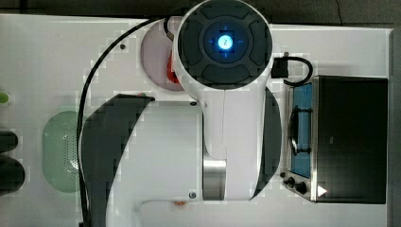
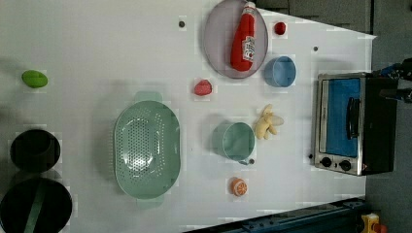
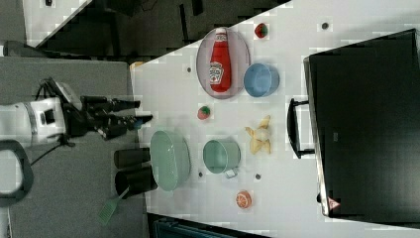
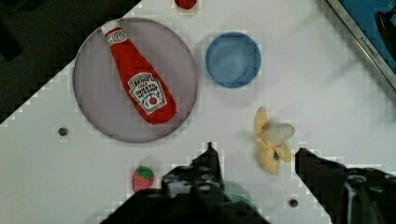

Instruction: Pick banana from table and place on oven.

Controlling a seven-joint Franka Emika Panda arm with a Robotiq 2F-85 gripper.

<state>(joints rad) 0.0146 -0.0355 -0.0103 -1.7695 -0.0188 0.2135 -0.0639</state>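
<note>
Clearly legible: "TOMATO KETCHUP" label on red bottle point(image 4: 140, 83).

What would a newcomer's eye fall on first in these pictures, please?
Probably the bright red ketchup bottle lying on the round grey plate near the white table's far edge in the left view. Next, the boxy toaster oven with its blue-tinted door at the left view's right, with the peeled pale yellow banana lying just beside the green cup.
</note>
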